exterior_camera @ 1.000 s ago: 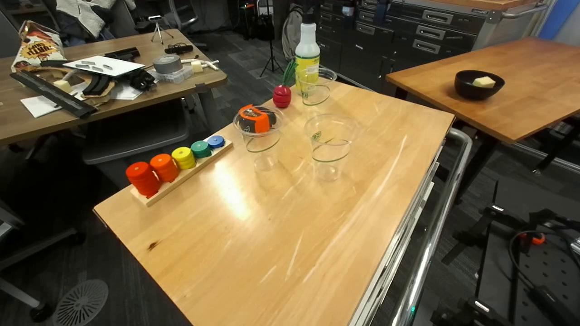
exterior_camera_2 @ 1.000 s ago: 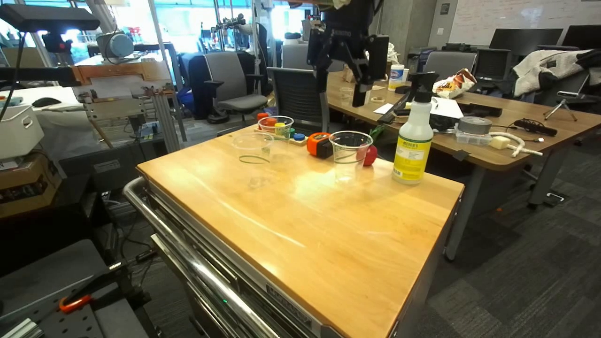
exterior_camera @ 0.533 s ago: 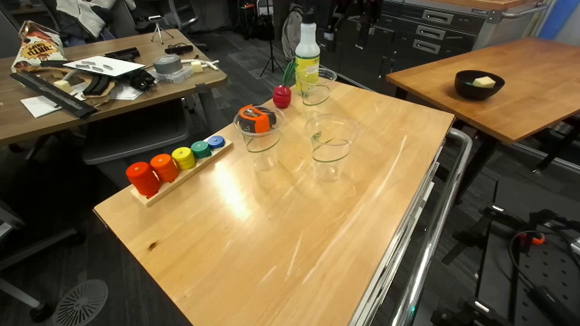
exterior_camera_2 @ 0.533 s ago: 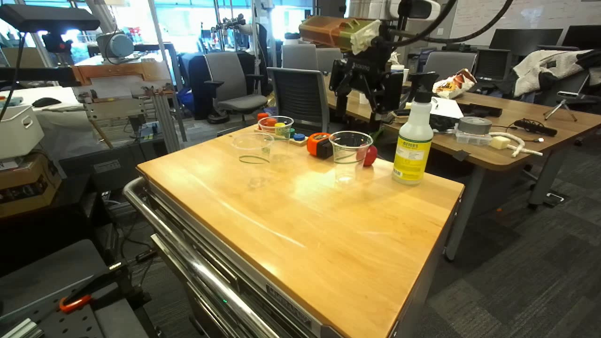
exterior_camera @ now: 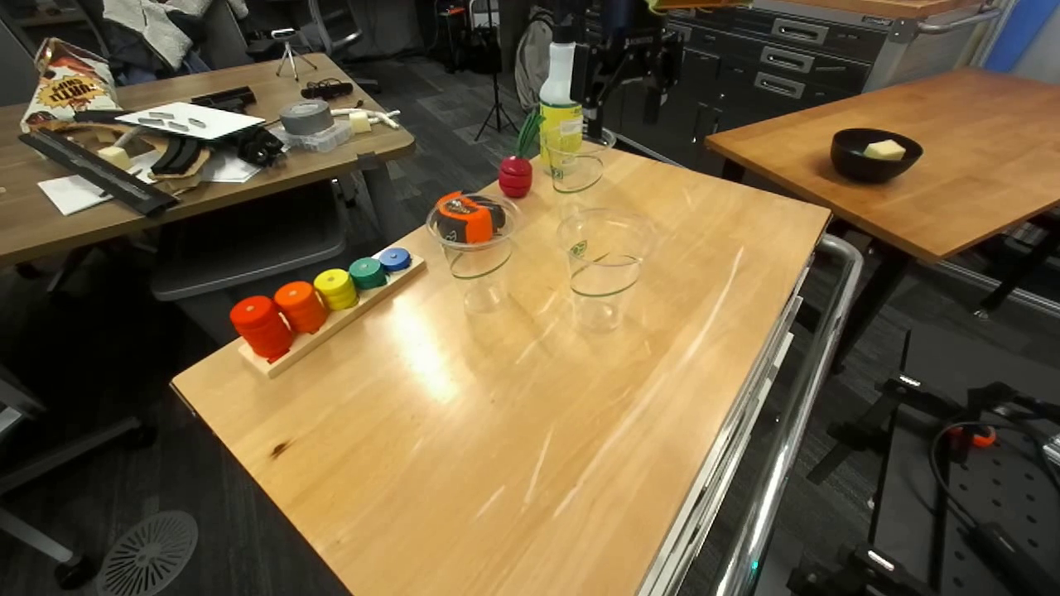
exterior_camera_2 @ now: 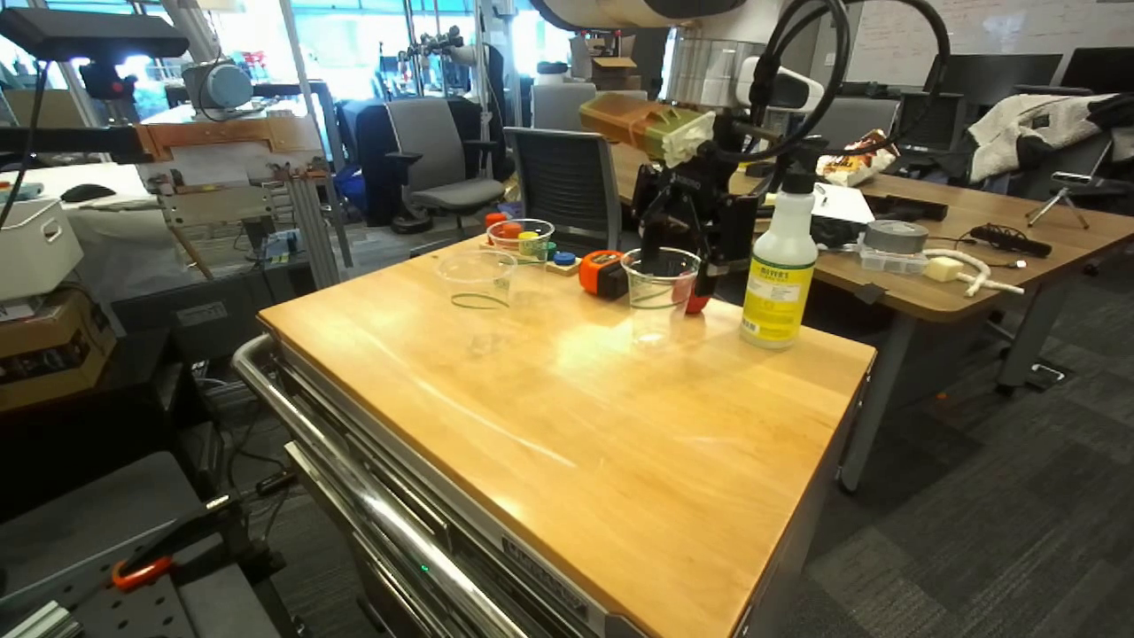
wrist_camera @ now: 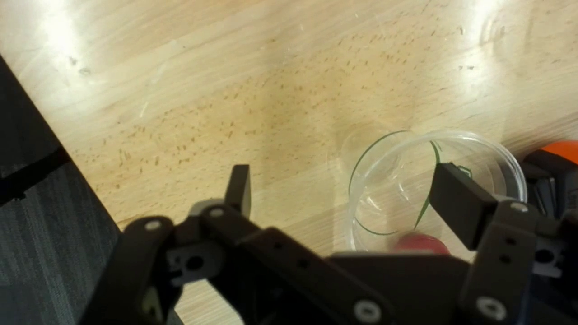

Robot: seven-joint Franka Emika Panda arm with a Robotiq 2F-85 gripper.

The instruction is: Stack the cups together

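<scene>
While near 1 cup (exterior_camera_2: 654, 301), gripper (wrist_camera: 350, 195) wide-jawed.

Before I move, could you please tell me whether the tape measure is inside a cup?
No, in an exterior view the tape measure sits on the tabletop, outside every cup.

Both exterior views slant down from different sides, sharing the tabletop (exterior_camera: 464, 472) and 3 cups (exterior_camera: 605, 269). Closer in, the wrist view faces downward.
</scene>
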